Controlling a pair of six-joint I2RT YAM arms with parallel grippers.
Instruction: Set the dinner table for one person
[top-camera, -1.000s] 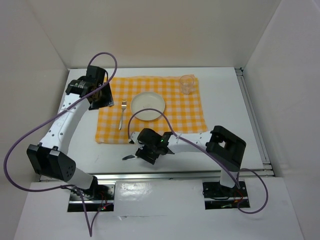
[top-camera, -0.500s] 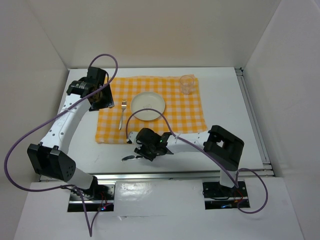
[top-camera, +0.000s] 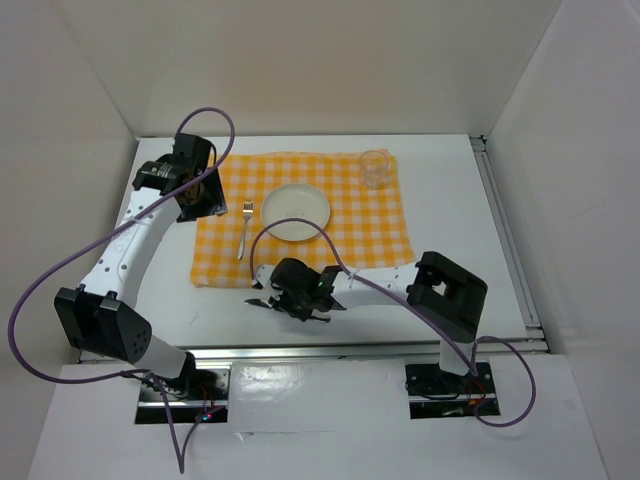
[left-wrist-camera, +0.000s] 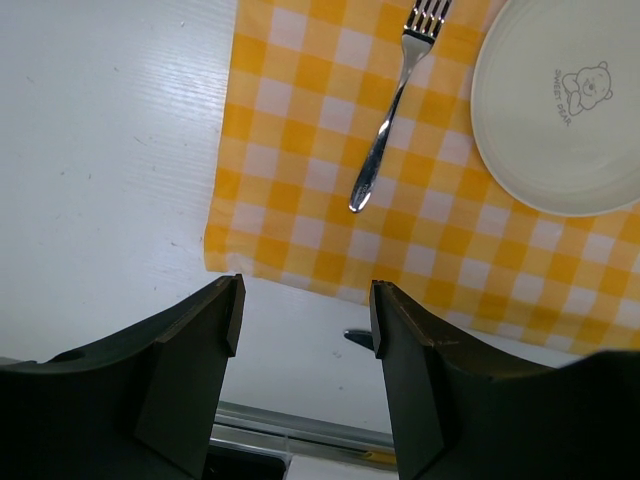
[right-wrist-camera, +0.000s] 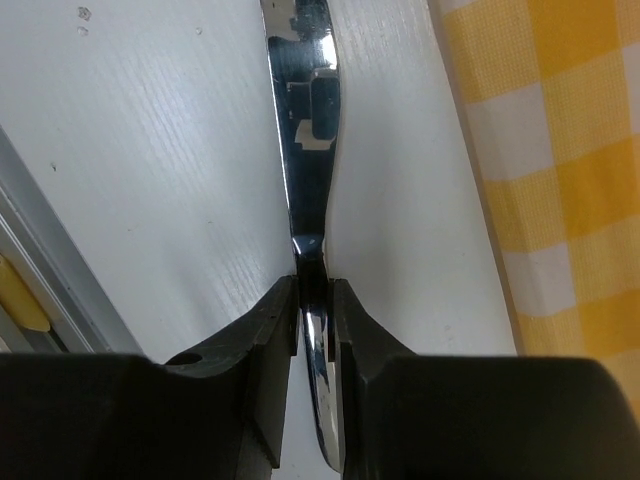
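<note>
A: Start with the large flat plain white dinner table (top-camera: 450, 200). Its metal rails (top-camera: 400, 349) run along the edges; it fills the floor of the top view, with the arm bases at its near edge. Judgement: rigid and fixed, nothing to take hold of; its smooth hard top lets thin cutlery lie flush, leaving little to get under.

B: Noted; what is being worked on it?

A: A shiny flat metal table knife (right-wrist-camera: 305, 120). It lies on the bare top just beside the near edge of the yellow-and-white checked cloth (top-camera: 370, 230), between the cloth and the near rail. Judged light, stiff and slippery on its polished faces; best pinched across the narrow waist. The right gripper (right-wrist-camera: 313, 295) has it there, jaws drawn narrow, both pads against the metal.

B: The other arm?

A: The left gripper (left-wrist-camera: 305, 300) is spread wide and holds nothing; it hangs above the table by the cloth's left edge. On the cloth, a slim silver fork (left-wrist-camera: 385, 130) lies just left of a round white plate (left-wrist-camera: 570, 110) with a bear print, not touching it; a clear plastic cup (top-camera: 374, 168) stands at the far right corner.

B: What is hidden or unclear?

A: In the top view the right wrist covers the middle of the knife, so I cannot tell whether it is resting or raised. In the right wrist view one end runs out of frame and I cannot tell blade from handle. In the left wrist view there is a small dark shape below the cloth's edge, too small to name.
</note>
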